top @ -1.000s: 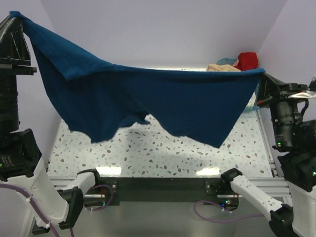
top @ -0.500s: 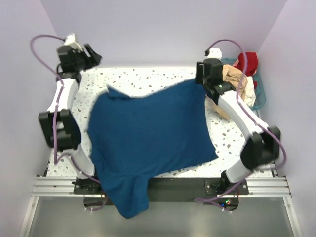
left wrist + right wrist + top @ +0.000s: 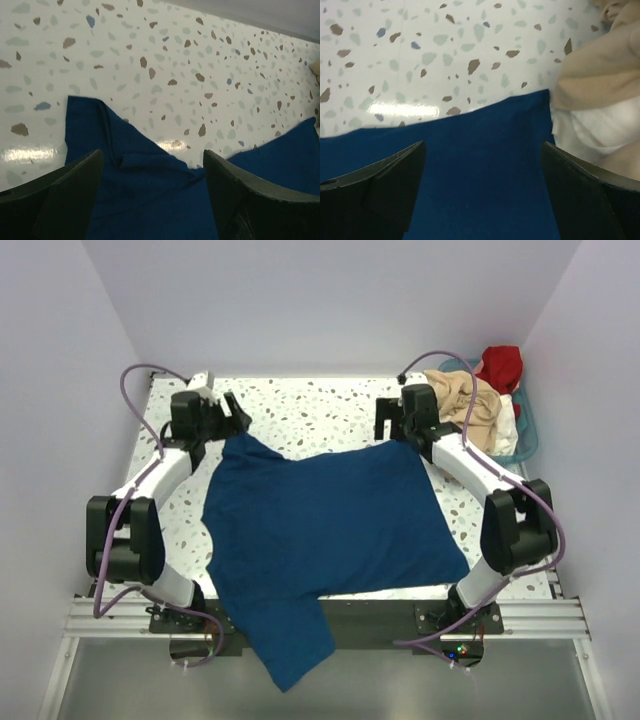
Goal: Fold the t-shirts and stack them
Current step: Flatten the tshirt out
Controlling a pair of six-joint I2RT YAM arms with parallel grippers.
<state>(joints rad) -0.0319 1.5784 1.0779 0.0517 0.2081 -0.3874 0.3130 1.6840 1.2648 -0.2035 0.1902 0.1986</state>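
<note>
Now the navy shirt (image 3: pixel 330 530) is lying spread on the counter (image 3: pixel 300 405), where a second ago it was hanging in the air, stretched taut between the two raised arms. Both arms are down low at the far side, and both hands are letting go. The left hand (image 3: pixel 232 418) is hovering with its jaws wide apart over the shirt's far left corner, and the right hand (image 3: pixel 390 422) is standing fully open over the far right corner. In both wrist views the cloth is lying loose below the fingers, pinched by neither. The shirt is sitting mostly flat in the middle of the counter, though the far left corner is bunching into a small crease. One part near the robot is hanging off the counter's near edge. The far right corner is resting just beside the beige shirt (image 3: pixel 462 400), which is piled with a red shirt (image 3: pixel 500 362) and a white shirt (image 3: pixel 507 430) in the basket (image 3: pixel 530 435) at the far right. Judging from this, the spreading step is finishing and folding is coming next. The overhang and the crease are probably needing attention first, or the folds are risking coming out crooked. Nothing is folded or stacked yet, so the task is looking to be at an early stage.
</note>
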